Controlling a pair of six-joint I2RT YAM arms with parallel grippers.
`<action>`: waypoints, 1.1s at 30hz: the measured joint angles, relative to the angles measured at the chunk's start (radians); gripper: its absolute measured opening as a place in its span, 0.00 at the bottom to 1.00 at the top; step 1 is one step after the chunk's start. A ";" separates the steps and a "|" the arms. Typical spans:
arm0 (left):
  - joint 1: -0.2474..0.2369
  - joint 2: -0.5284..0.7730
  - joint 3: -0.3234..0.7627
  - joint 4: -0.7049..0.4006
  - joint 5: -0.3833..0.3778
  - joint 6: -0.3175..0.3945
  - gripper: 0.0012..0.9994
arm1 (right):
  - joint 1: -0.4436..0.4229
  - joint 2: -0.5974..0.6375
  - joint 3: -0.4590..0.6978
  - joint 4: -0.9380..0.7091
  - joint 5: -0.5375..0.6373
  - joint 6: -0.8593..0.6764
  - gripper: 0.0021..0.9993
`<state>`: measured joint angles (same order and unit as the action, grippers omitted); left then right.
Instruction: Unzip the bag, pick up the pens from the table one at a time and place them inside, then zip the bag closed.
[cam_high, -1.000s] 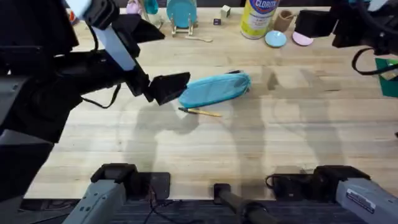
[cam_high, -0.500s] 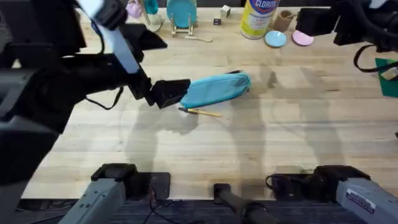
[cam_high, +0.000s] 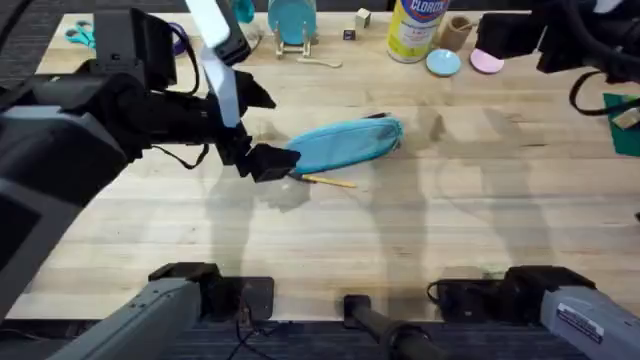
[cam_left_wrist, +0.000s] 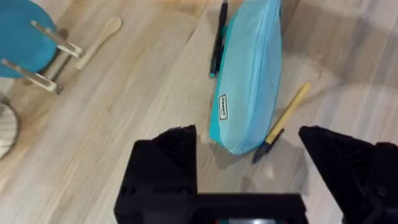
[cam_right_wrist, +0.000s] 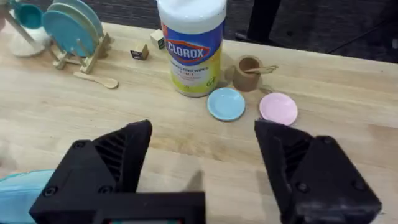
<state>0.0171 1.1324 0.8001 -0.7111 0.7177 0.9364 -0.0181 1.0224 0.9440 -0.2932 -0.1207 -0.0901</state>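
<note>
Light-wood plank table (cam_high: 420, 230), grain visible. On it mid-table: teal bag (cam_high: 345, 145), lying lengthwise. Yellow pen (cam_high: 328, 181) just beside its near edge; black pen (cam_left_wrist: 217, 42) along its far side. Along the far edge: plate rack (cam_high: 292, 25), wooden spoon (cam_high: 320, 62), wipes canister (cam_high: 415, 28), small cup (cam_right_wrist: 249, 72), blue dish (cam_high: 443, 63), pink dish (cam_high: 487, 62).

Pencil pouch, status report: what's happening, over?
Left gripper open, at pouch end. Right gripper open, far off. Pouch zipped, yellow pen and black pen beside it.
</note>
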 joint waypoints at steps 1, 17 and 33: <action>0.001 0.010 0.000 -0.002 0.002 0.010 0.99 | 0.000 0.000 0.000 0.000 0.000 0.000 1.00; 0.001 0.195 0.000 0.023 0.080 0.086 0.99 | 0.000 0.000 0.000 0.030 0.000 -0.008 1.00; 0.001 0.281 0.000 0.074 0.142 0.087 0.99 | 0.000 0.000 0.001 0.038 0.000 -0.008 1.00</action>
<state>0.0181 1.4136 0.8005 -0.6373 0.8599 1.0233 -0.0181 1.0222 0.9447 -0.2550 -0.1207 -0.0982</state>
